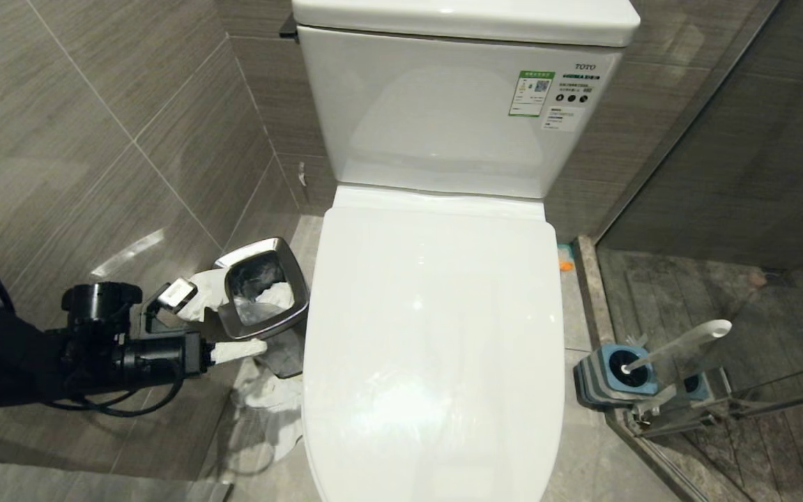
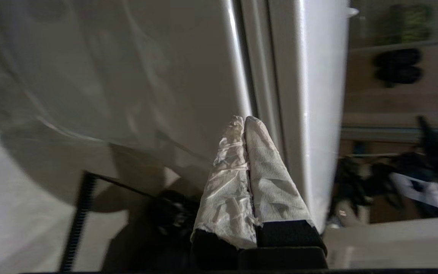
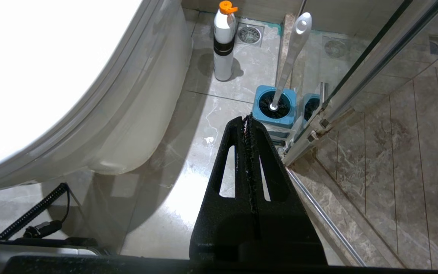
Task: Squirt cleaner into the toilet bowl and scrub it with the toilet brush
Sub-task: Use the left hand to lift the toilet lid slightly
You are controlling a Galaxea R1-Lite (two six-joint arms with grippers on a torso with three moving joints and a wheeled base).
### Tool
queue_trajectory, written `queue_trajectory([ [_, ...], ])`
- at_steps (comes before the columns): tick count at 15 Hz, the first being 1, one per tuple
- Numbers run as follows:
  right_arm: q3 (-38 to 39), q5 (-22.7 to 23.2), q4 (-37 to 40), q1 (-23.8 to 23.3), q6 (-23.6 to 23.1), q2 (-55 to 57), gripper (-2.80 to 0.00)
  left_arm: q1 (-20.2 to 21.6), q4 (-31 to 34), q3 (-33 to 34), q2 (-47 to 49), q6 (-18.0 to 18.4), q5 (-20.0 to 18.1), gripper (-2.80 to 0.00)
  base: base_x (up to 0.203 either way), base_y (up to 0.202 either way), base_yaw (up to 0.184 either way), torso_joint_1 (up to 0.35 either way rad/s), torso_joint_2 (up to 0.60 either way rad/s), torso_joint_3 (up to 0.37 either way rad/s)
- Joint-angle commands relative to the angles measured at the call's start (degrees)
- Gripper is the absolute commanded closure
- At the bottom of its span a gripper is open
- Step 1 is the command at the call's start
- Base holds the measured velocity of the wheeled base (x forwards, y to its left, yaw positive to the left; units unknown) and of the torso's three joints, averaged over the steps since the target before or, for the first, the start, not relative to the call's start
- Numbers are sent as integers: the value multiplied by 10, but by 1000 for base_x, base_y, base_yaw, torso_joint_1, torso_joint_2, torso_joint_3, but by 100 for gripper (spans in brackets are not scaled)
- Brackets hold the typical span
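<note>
Lid (image 1: 436,335) down, the toilet hides its bowl from us. Our left gripper (image 1: 251,348), white-wrapped fingers (image 2: 238,171) pressed together on nothing, reaches toward the toilet's side at nine o'clock, beside a steel bin (image 1: 262,287). Our right gripper (image 3: 247,123), clenched and empty, hangs above the floor. The toilet brush (image 1: 680,343) stands in its blue holder (image 1: 610,376) at three o'clock, the cleaner bottle (image 3: 223,42) just beyond.

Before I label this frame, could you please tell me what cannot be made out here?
- Toilet bowl: hidden in all views by the closed lid.
- Toilet brush head: sunk in its holder; bristles barely show.
- Cleaner bottle: label unreadable in the right wrist view.
- Left pincer: paper-wrapped; left wrist view blurred.
- Tank sticker: text too small.
</note>
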Motion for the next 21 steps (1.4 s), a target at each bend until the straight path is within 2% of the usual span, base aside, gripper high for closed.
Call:
queue_trajectory([
  [1, 0, 0, 0, 0, 0, 0, 0, 1, -1, 4, 12, -11, -29, 0, 0, 0, 0, 0, 0, 0],
  [5, 0, 0, 1, 0, 0, 0, 0, 3, -1, 22, 6, -12, -80, 0, 0, 0, 0, 0, 0, 0],
  [9, 0, 0, 0, 0, 0, 0, 0, 8, 0, 67, -17, -13, -120, 0, 0, 0, 0, 0, 0, 0],
  [15, 0, 0, 0, 0, 0, 0, 0, 5, -26, 86, 8, -8, -132, 0, 0, 0, 0, 0, 0, 0],
  [18, 0, 0, 1, 0, 0, 0, 0, 10, -116, 108, 50, -5, -127, 0, 0, 0, 0, 0, 0, 0],
  [19, 0, 0, 0, 0, 0, 0, 0, 12, -146, 117, 63, -7, -127, -280, 0, 0, 0, 0, 0, 0],
  [21, 0, 0, 0, 0, 0, 0, 0, 9, -164, 129, 66, -10, -129, -280, 0, 0, 0, 0, 0, 0],
])
